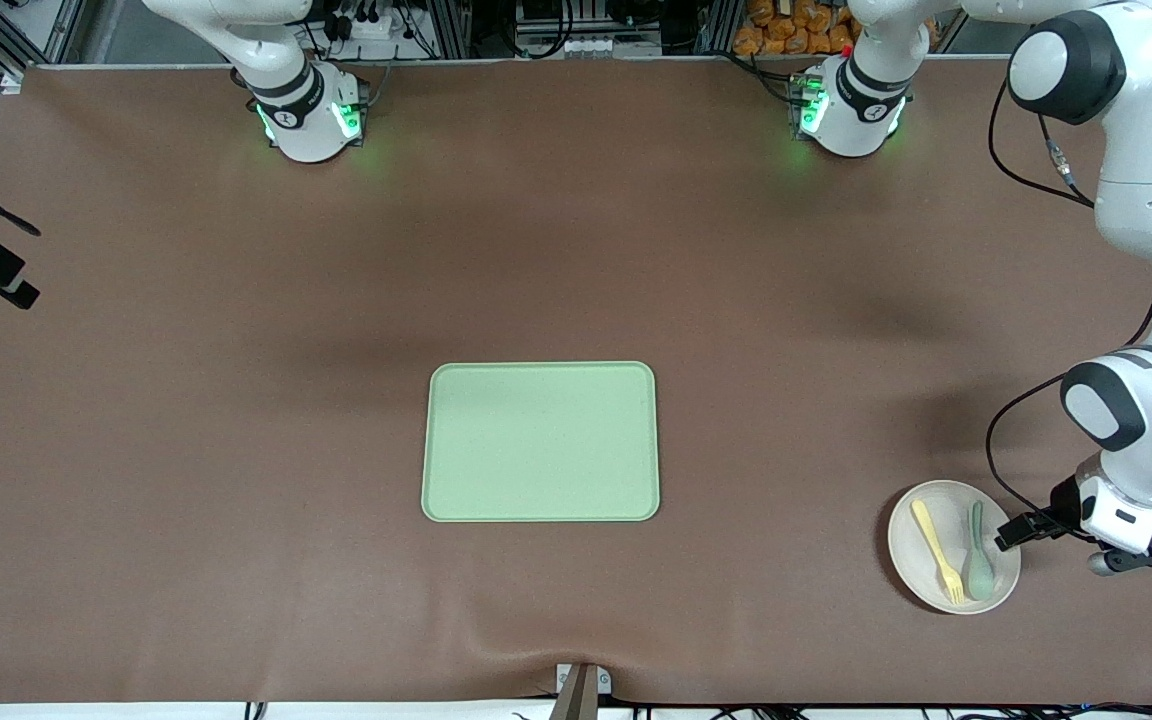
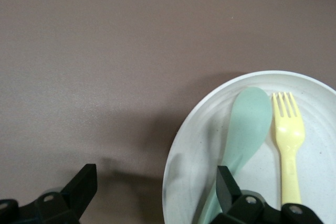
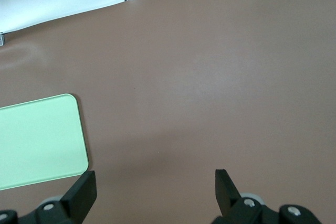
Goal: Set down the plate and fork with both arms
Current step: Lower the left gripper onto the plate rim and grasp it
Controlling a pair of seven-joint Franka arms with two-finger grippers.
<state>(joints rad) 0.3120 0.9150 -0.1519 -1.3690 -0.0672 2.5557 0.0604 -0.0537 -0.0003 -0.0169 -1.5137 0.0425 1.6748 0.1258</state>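
Observation:
The off-white plate [image 1: 911, 550] lies near the front edge at the left arm's end of the table. The yellow fork [image 1: 938, 540] and a pale green spoon [image 1: 979, 560] lie on it side by side. My left gripper [image 1: 1036, 530] is open and low at the plate's rim. In the left wrist view [image 2: 156, 179] one finger is over the plate [image 2: 194, 150] next to the spoon [image 2: 247, 124], and the other is over bare table. The fork [image 2: 287, 135] lies past the spoon. My right gripper [image 3: 155, 177] is open and empty over bare table; it shows at the far left edge of the front view.
A rectangular light-green tray [image 1: 540, 441] lies empty in the middle of the table; its corner shows in the right wrist view [image 3: 37, 140]. The two arm bases [image 1: 306, 110] [image 1: 851, 110] stand along the table edge farthest from the front camera.

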